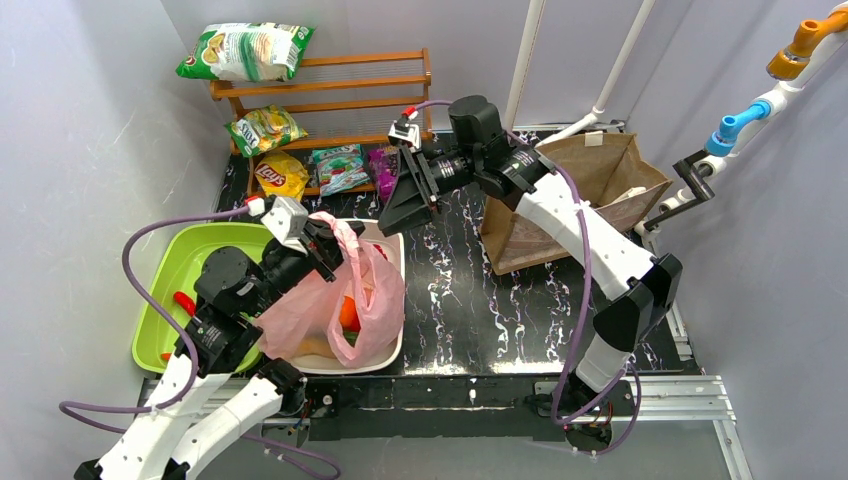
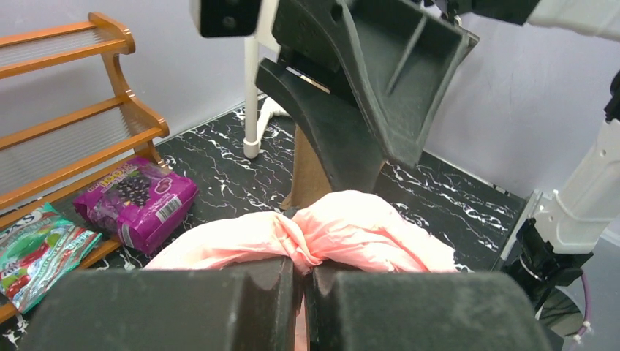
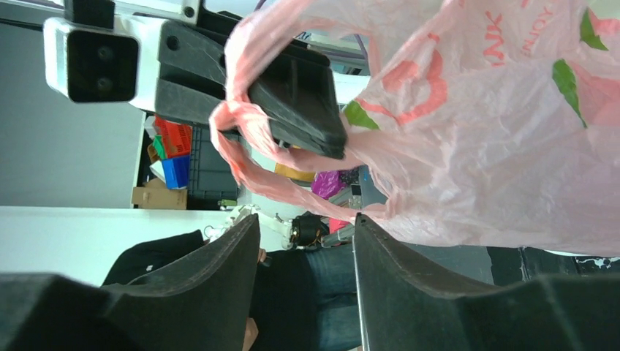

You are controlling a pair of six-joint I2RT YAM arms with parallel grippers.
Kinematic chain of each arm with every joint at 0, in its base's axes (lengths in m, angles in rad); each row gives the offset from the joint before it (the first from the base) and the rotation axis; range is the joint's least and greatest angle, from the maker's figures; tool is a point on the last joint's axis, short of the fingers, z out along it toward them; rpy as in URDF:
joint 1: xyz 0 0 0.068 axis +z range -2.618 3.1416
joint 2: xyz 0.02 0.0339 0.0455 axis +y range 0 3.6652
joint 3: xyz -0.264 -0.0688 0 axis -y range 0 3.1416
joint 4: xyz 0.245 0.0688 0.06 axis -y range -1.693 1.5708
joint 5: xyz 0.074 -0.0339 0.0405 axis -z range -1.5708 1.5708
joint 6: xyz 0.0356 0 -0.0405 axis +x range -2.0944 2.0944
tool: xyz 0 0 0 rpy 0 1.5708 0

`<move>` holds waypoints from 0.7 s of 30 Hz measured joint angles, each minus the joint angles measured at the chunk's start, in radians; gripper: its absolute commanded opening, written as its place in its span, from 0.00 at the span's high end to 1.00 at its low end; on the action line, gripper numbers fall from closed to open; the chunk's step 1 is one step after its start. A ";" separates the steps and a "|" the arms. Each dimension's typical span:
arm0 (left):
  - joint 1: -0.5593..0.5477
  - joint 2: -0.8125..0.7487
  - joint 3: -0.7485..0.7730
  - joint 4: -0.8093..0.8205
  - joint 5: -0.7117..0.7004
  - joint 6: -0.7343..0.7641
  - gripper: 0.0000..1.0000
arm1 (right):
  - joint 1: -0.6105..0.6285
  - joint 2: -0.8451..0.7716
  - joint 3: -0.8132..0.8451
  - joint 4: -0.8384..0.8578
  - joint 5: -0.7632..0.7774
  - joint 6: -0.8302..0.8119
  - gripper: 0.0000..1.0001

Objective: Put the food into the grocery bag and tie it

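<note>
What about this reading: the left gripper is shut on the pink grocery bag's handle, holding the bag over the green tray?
Wrong in one respect: the left gripper is shut on the handle of the pink grocery bag, but holds the bag over the white tub, not the green tray. The top external view shows this.

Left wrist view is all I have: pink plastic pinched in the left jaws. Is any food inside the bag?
Observer: Yes. The top view shows an orange item inside the bag.
Operator: Do the right jaws hold the bag too?
Observer: No. In the right wrist view the right gripper is open, with nothing between its jaws. The bag's handle shows beyond them, not between them.
</note>
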 measured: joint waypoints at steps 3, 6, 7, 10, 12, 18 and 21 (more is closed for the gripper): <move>0.000 -0.012 0.000 0.000 -0.031 -0.027 1.00 | 0.000 -0.026 -0.054 0.024 0.008 -0.005 0.49; 0.000 -0.011 0.000 0.000 -0.056 -0.053 1.00 | 0.001 -0.037 -0.093 0.039 0.025 -0.008 0.51; 0.000 -0.008 0.000 -0.001 -0.063 -0.063 1.00 | 0.004 -0.037 -0.100 0.045 0.031 -0.009 0.51; 0.000 0.004 0.000 -0.008 -0.089 -0.090 1.00 | 0.011 -0.037 -0.106 0.048 0.047 -0.014 0.51; 0.000 0.014 0.000 -0.020 -0.113 -0.109 1.00 | 0.020 -0.037 -0.106 0.051 0.053 -0.019 0.52; 0.000 0.021 0.000 -0.048 -0.188 -0.155 1.00 | 0.040 -0.035 -0.100 0.042 0.071 -0.029 0.53; 0.000 0.019 0.001 -0.063 -0.239 -0.184 1.00 | 0.043 -0.023 -0.071 0.010 0.091 -0.044 0.54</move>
